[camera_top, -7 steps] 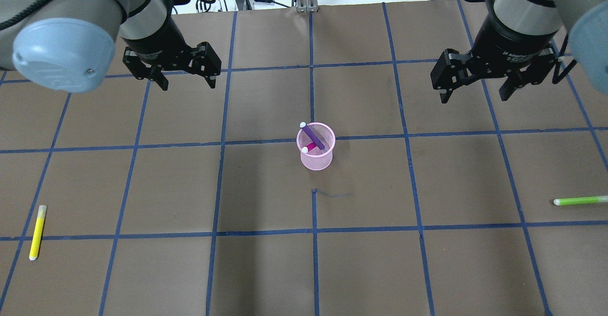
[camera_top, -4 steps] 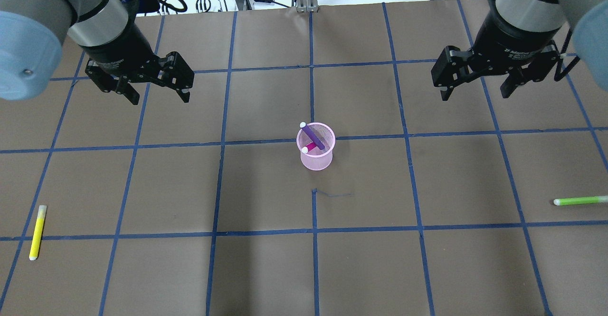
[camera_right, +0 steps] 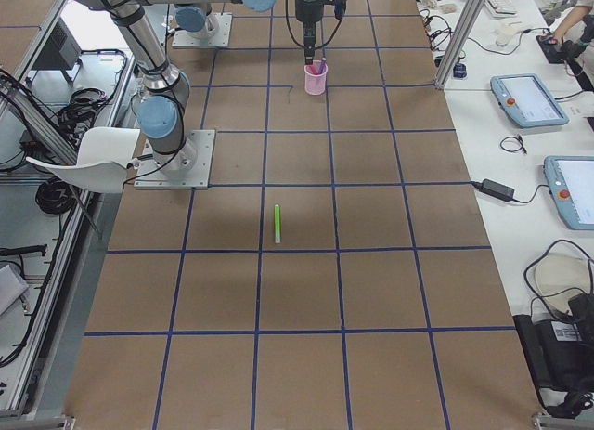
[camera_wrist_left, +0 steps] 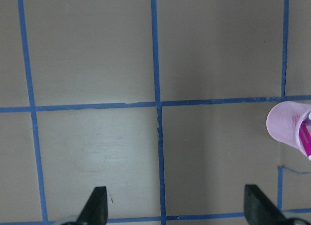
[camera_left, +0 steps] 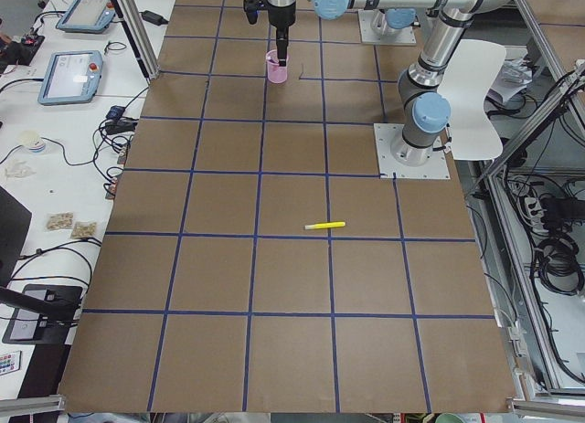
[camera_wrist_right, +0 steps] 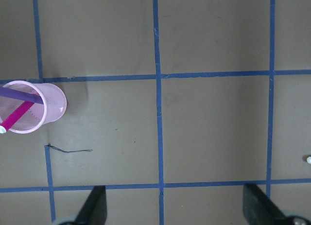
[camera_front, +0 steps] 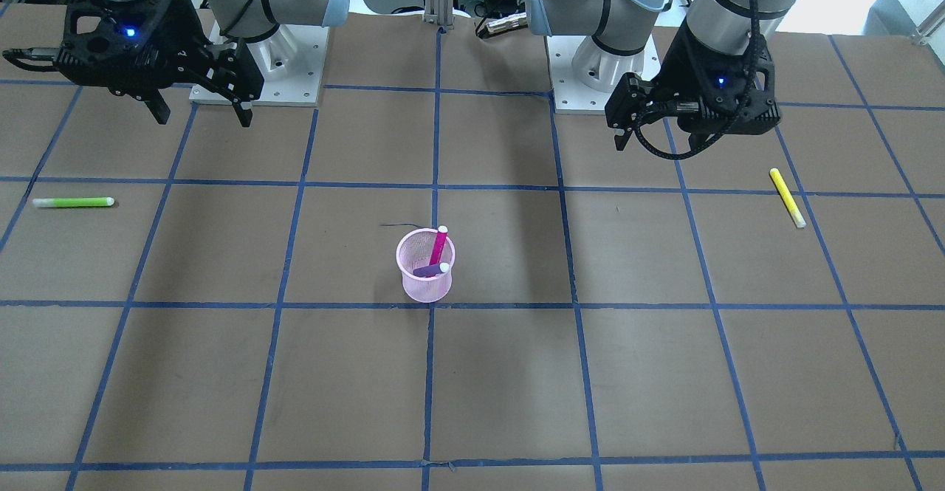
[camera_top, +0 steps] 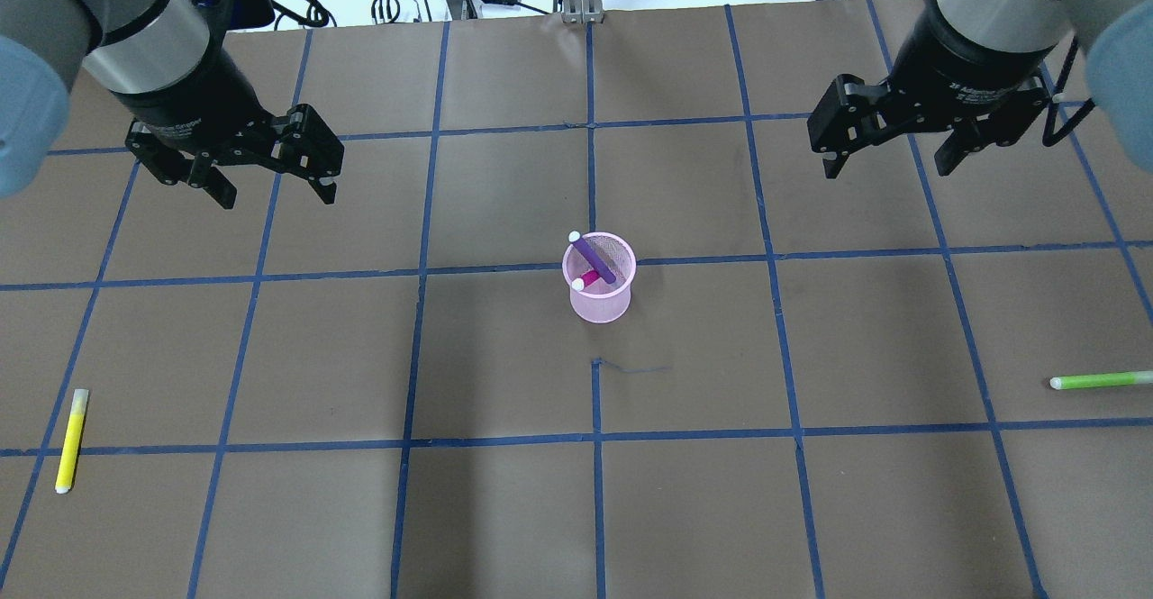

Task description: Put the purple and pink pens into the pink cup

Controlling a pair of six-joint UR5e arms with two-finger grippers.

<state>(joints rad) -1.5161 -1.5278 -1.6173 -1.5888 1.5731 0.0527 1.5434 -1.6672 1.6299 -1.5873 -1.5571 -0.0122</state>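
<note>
while aloft, well off pink cup [camera_top: 599, 297], l gripper [camera_top: 277, 200], r gripper [camera_top: 886, 172] agape

Bare table [camera_top: 504, 356] surrounds the pink cup [camera_top: 599, 302] on every side, giving room to approach, though the purple pen [camera_top: 596, 259] and pink pen [camera_top: 589, 278] lean across its mouth and past the rim. The yellow pen [camera_top: 71, 440] and green pen [camera_top: 1094, 380] lie flat near opposite table ends, well apart from it.

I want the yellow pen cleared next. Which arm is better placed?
Left. The yellow pen lies on the left hand's side; the right hand hangs beyond the pink cup. Both are open.
</note>
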